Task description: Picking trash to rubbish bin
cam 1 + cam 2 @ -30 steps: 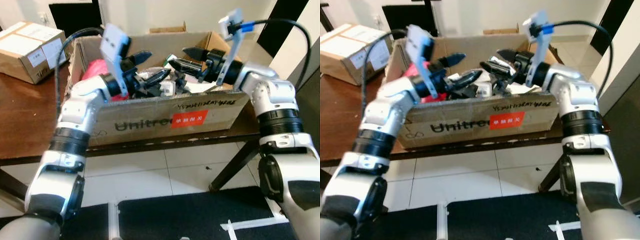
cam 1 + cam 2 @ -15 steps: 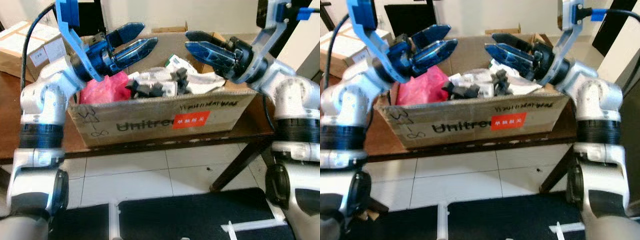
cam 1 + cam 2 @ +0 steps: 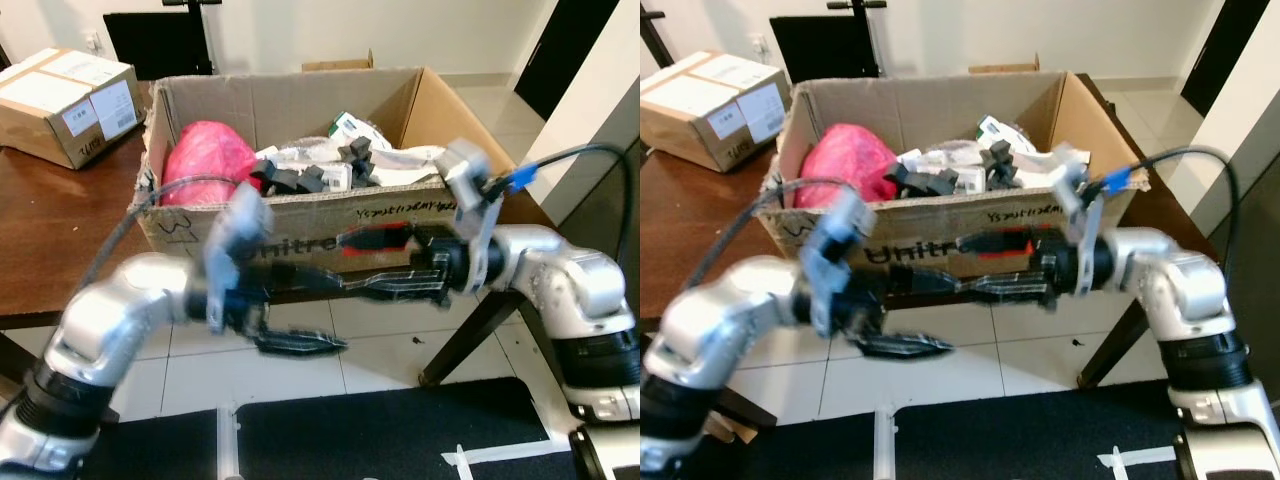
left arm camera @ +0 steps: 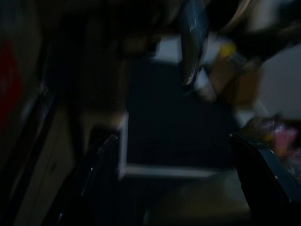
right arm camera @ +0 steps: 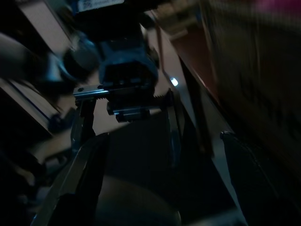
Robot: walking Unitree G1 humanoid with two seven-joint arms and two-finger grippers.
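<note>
A big open cardboard box (image 3: 300, 100) stands on the brown table (image 3: 50, 230). Inside it lie a pink plastic bag (image 3: 205, 155) and a heap of white and black trash (image 3: 320, 170). Both arms hang low in front of the box's front wall, outside it. My left gripper (image 3: 340, 312) is open below the table edge, over the tiled floor, blurred by motion. My right gripper (image 3: 348, 263) is open too and points left across the box's printed front. Neither holds anything. The wrist views are dark, with fingers (image 5: 84, 174) spread wide apart.
A smaller taped carton (image 3: 65, 100) sits at the table's far left. A black mat (image 3: 380, 430) lies on the white tiles near my feet. A table leg (image 3: 470, 335) slants down at the right. A dark doorway (image 3: 565, 50) stands back right.
Both arms have swung down from above the box's opening to in front of its front wall. Both grippers stay open and hold nothing.
</note>
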